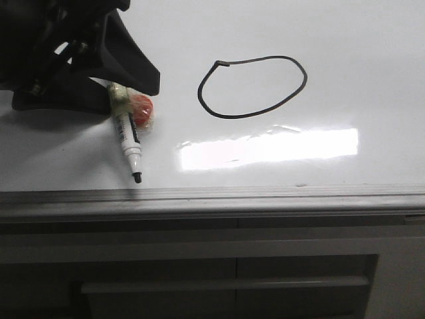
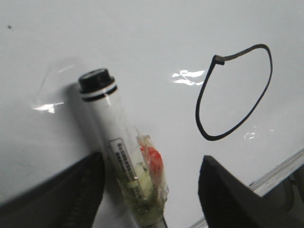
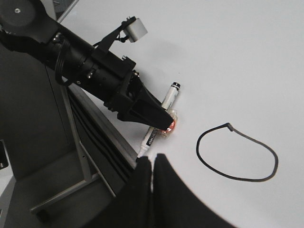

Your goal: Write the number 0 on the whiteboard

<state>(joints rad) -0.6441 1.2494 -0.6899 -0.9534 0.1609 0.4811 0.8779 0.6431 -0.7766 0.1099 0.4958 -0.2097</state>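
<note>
Your left gripper (image 2: 149, 190) stands with its fingers apart on either side of the marker (image 1: 127, 136), which lies flat on the whiteboard (image 1: 345, 53). The drawn zero (image 1: 252, 87) sits at the marker's 2 o'clock, well apart from it. Your right gripper (image 3: 153, 173) has its fingers pressed together, holding nothing.

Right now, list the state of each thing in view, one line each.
number 0: drawn, loop closed.
marker: uncapped, lying flat on the whiteboard.
left gripper: open, fingers on both sides of the marker.
right gripper: shut, empty.
</note>
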